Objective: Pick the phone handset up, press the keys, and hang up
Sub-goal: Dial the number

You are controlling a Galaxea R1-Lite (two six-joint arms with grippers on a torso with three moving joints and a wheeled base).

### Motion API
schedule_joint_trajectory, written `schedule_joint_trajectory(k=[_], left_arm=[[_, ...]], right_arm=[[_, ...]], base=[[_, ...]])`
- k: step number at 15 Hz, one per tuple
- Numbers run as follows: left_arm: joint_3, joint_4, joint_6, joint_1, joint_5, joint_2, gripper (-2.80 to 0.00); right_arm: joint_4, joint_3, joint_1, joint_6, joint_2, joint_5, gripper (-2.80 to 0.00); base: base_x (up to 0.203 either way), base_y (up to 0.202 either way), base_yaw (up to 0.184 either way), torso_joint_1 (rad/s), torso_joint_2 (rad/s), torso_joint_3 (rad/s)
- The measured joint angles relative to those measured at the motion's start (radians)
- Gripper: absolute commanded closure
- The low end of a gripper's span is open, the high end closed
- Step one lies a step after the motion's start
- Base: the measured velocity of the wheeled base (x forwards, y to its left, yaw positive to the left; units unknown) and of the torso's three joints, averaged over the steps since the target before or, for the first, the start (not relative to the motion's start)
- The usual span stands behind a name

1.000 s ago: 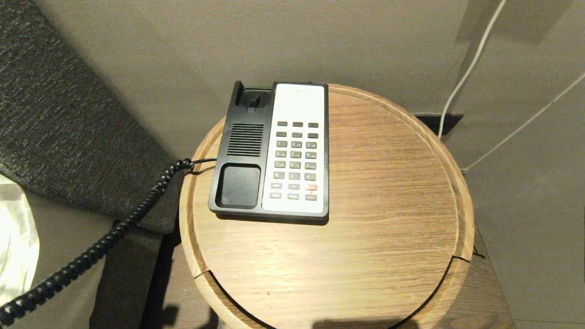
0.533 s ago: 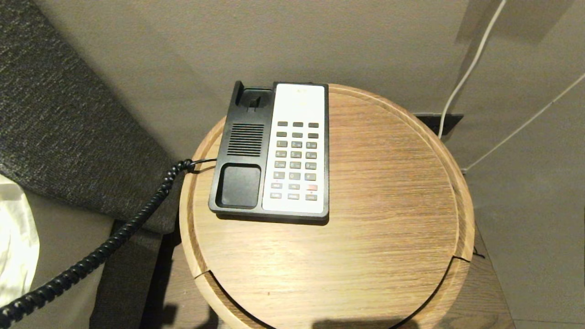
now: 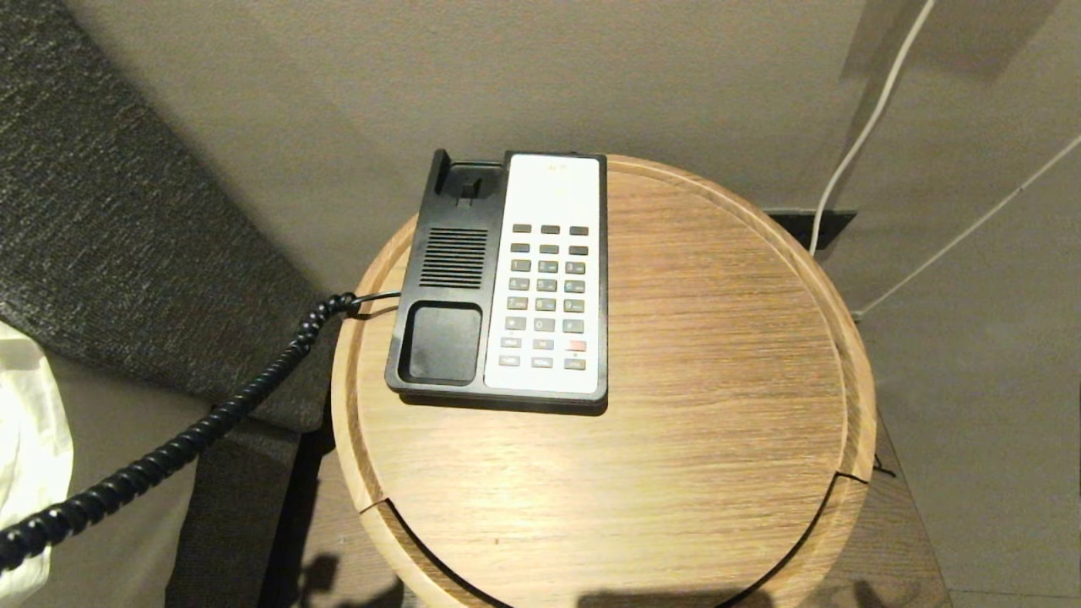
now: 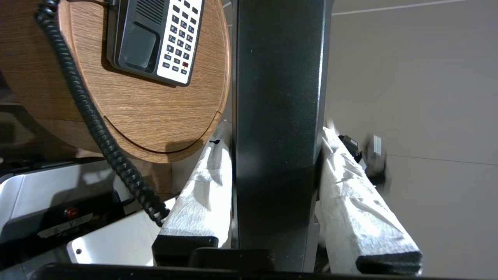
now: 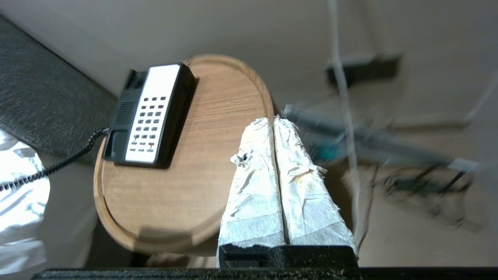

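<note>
Handset [image 4: 278, 116] | you are seeing the left tool [image 4: 278, 186] clamping it off the desk's [image 3: 676, 473] left edge, freeing the keys [image 3: 545, 295] | right tool [image 5: 275, 128], fingers together, is hovering at the right edge to press.

Bare tabletop [image 3: 692, 355] right of phone base [image 3: 473, 279], coiled cord [image 3: 211, 422] strung across left side

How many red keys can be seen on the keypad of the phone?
1. The red key sits in the right column of the keypad, second row from the front edge of the phone base. No key is covered.
</note>
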Motion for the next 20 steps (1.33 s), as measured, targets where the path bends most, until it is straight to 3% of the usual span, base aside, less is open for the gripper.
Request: schedule_joint_trajectory(k=[2, 4, 6, 9, 12, 15, 20], left_arm=[[-0.006, 0.0, 0.001, 0.0, 0.0, 0.016, 0.0], [-0.011, 0.0, 0.001, 0.0, -0.002, 0.032, 0.0], [-0.022, -0.001, -0.001, 0.0, -0.001, 0.042, 0.0], [-0.026, 0.001, -0.003, 0.0, 0.001, 0.046, 0.0], [-0.02, 0.0, -0.003, 0.001, 0.0, 0.044, 0.0], [-0.019, 0.0, -0.002, 0.0, 0.0, 0.044, 0.0], [-0.015, 0.0, -0.004, 0.001, 0.0, 0.043, 0.0]], right_arm=[[-0.009, -0.08, 0.007, -0.002, 0.248, 0.043, 0.0], [-0.007, -0.133, 0.077, -0.032, 0.452, 0.058, 0.0], [-0.011, -0.172, 0.239, -0.037, 0.606, 0.02, 0.0], [-0.087, -0.216, 0.491, 0.03, 0.802, -0.053, 0.0], [-0.186, -0.276, 0.656, 0.127, 0.939, -0.171, 0.0], [-0.195, -0.341, 0.754, 0.283, 1.009, -0.191, 0.0], [-0.202, -0.378, 0.842, 0.313, 1.07, -0.201, 0.0]], base=[[0.0, 0.0, 0.0, 0.0, 0.0, 0.0], [0.0, 0.0, 0.0, 0.0, 0.0, 0.0], [0.0, 0.0, 0.0, 0.0, 0.0, 0.0], [0.0, 0.0, 0.0, 0.0, 0.0, 0.0], [0.0, 0.0, 0.0, 0.0, 0.0, 0.0], [0.0, 0.0, 0.0, 0.0, 0.0, 0.0], [0.0, 0.0, 0.0, 0.0, 0.0, 0.0]])
